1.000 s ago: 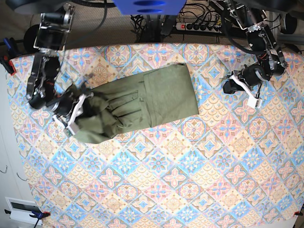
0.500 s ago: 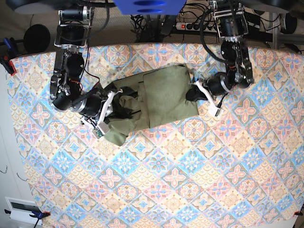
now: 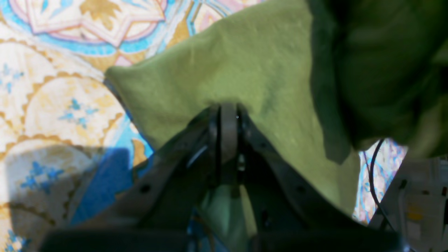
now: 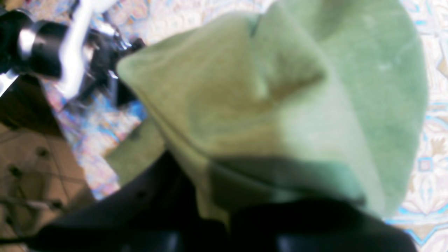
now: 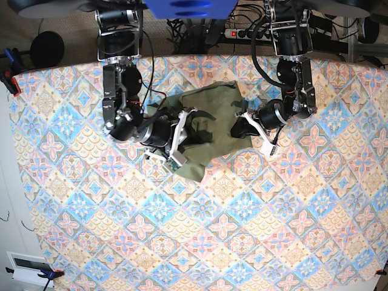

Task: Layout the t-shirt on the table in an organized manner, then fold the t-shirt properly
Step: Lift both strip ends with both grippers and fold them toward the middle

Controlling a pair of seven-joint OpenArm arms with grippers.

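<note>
1. I see the t-shirt (image 5: 209, 124) bunched up on the table (image 5: 273, 230), upper middle, betw. both arms.
2. Left gripper (image 3: 227, 115): jaws pressed together on the shirt's edge; cloth lies beneath it in wrist view.
3. Right gripper (image 5: 179, 142): pinching a lifted fold of the shirt; wrist view blurry, fabric covers the jaws.
</note>
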